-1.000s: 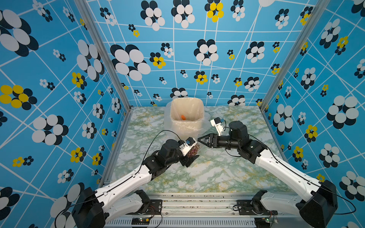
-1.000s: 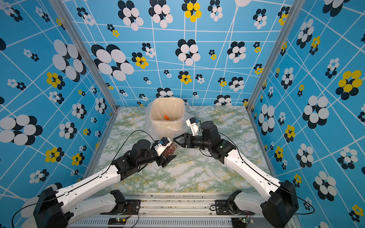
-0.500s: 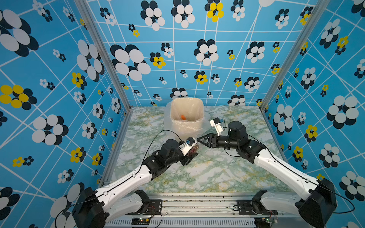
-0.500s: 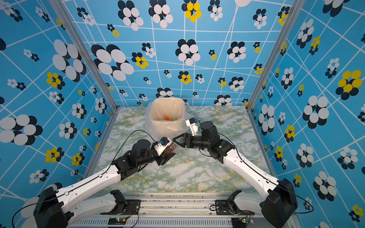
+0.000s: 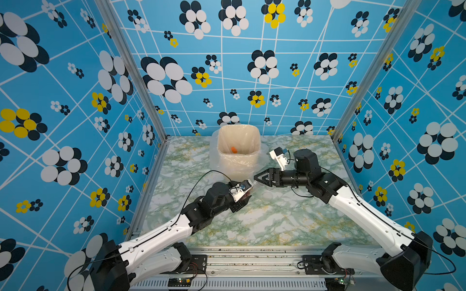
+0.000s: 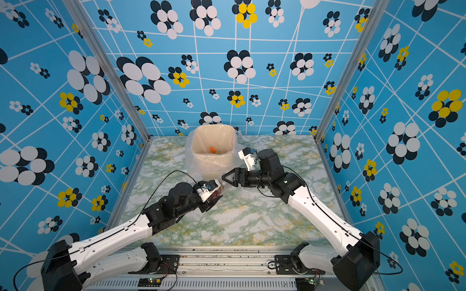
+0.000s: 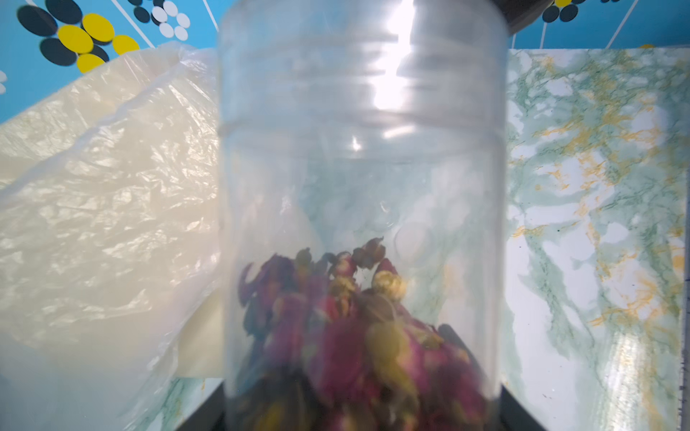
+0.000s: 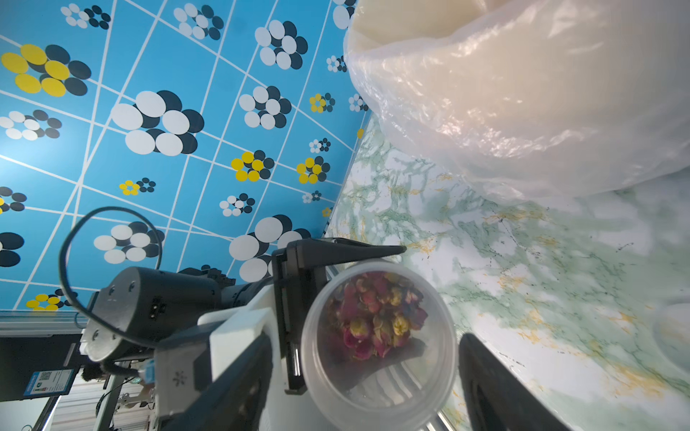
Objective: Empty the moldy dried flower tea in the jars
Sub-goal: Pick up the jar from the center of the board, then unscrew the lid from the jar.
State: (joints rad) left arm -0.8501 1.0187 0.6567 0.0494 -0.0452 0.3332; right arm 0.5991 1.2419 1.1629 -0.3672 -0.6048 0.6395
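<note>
1. The left gripper [image 5: 243, 198] is clamped on the jar [image 7: 362, 168] near its base, tilting its mouth toward the right gripper [image 5: 258, 179]. This grip has tightened within the last second.
2. The tea [image 7: 347, 336] lies heaped at the jar's base end, between those jaws, and none has left. Whether the mouth is capped, I cannot tell.
3. The right gripper has spread its jaws. They now straddle the mouth end without pinching, probably readying to take it.
4. Room: the bin [image 5: 239, 162] stands just beyond both grippers' tips, its liner [image 7: 93, 194] bulging close. A loose lid [image 8: 675, 336] lies below the right gripper. Bare table [image 5: 277, 221] stretches behind both wrists, with the walls [image 5: 63, 151] well apart.
</note>
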